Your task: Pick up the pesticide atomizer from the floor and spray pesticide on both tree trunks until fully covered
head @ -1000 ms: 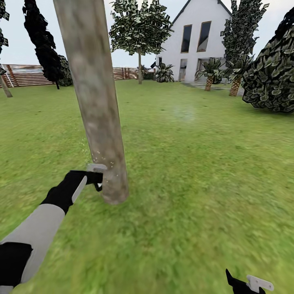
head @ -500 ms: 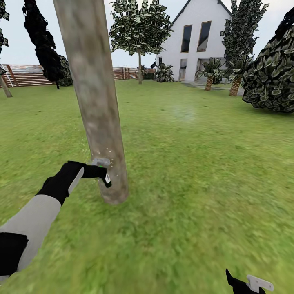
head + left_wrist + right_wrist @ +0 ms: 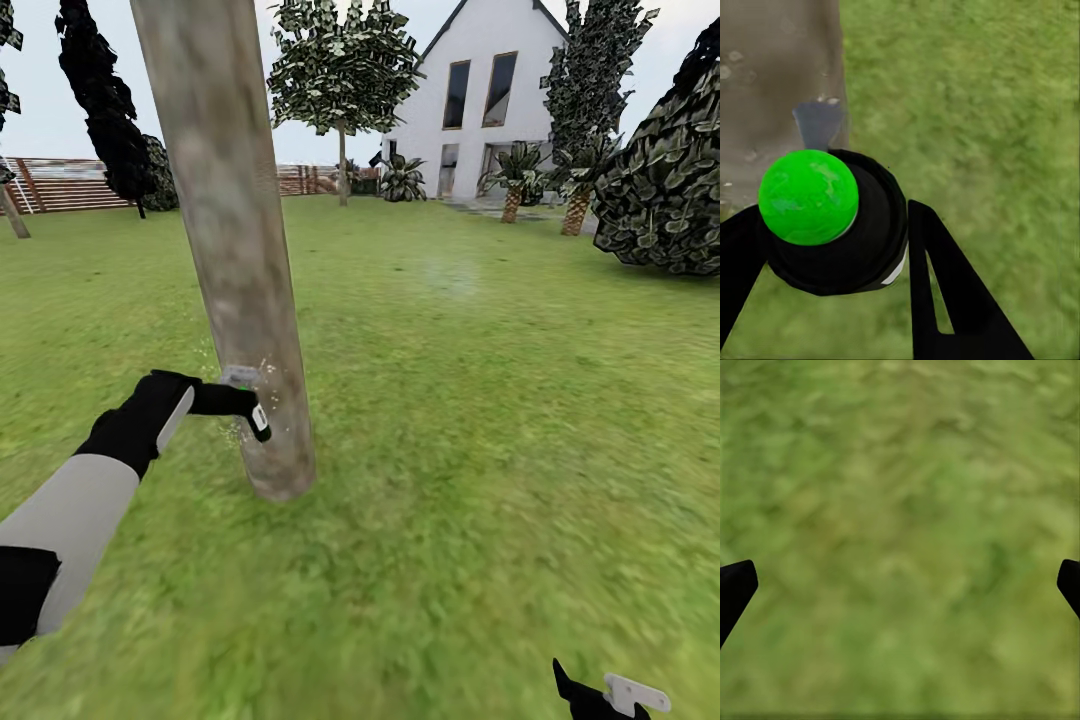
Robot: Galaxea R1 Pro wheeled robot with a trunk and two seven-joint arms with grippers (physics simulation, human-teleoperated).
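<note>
One atomizer (image 3: 258,420) — clamped in left gripper (image 3: 243,398) — against trunk (image 3: 235,250)

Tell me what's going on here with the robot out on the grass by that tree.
The robot's left gripper holds the pesticide atomizer, a small black bottle with a green top, right up against the lower part of a thick pale tree trunk. Fine white specks of pesticide dot the bark around the nozzle, so it appears to be spraying. The right gripper hangs open and empty low over the grass. A white house and a wooden fence stand behind.
</note>
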